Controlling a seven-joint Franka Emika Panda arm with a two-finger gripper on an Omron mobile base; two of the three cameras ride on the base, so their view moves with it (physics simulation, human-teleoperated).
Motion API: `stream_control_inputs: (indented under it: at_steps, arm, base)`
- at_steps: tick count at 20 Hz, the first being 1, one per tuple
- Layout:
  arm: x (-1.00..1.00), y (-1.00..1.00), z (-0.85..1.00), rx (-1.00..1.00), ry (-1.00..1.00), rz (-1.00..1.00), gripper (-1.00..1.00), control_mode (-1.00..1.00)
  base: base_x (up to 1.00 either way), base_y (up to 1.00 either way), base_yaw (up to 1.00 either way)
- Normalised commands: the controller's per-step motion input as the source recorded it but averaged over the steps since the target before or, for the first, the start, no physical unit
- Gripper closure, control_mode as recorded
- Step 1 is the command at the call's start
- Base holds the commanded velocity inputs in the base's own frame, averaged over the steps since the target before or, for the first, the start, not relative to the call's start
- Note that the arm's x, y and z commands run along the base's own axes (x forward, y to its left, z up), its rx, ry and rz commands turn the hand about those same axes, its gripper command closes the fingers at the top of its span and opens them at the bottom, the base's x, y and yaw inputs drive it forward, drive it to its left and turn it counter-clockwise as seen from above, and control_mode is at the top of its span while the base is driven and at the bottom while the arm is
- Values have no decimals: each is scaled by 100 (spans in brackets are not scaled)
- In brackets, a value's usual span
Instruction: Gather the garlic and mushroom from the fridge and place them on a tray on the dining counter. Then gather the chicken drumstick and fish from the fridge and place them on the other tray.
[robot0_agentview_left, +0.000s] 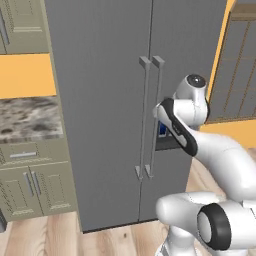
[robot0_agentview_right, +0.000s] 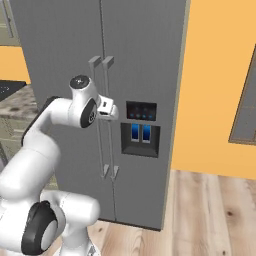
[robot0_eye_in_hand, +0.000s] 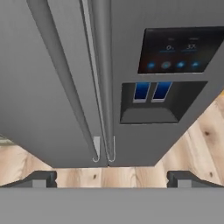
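**Before the closed fridge, pincer spread wide**

Right in front of us stands the fridge, tall and grey, both doors shut. Its two long bar handles run side by side down the middle seam, and we see them from both base cameras. On the right-hand door sits the dark control panel with small blue lights, and just below it the dispenser recess with two blue tabs.

We have the arm raised and bent toward the doors. Our pincer hangs in front of the fridge, near the handles but not touching them. From the hand camera its two dark fingertips stand far apart at the bottom, spread as wide as they go, with nothing between them and nothing gripped. That same camera looks along the handles down to their lower ends and the wood floor beneath.

Off to the left we spot olive cabinets with a marble top, set against the orange wall. To the right of the fridge, more orange wall and a panelled cabinet.
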Motion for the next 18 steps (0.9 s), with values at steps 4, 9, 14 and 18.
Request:
stream_control_inputs:
  at_steps: [4,9,14,18]
  arm:
    - [73,-5,0,0,8,0,-100,-100]
    - [48,4,-1,0,0,-2,-100,-100]
    - [30,21,-7,-2,0,-4,-100,-100]
    - [19,15,-11,-3,0,-6,-100,-100]
  base:
    - [0,0,0]
    - [0,0,0]
    - [0,0,0]
    - [0,0,0]
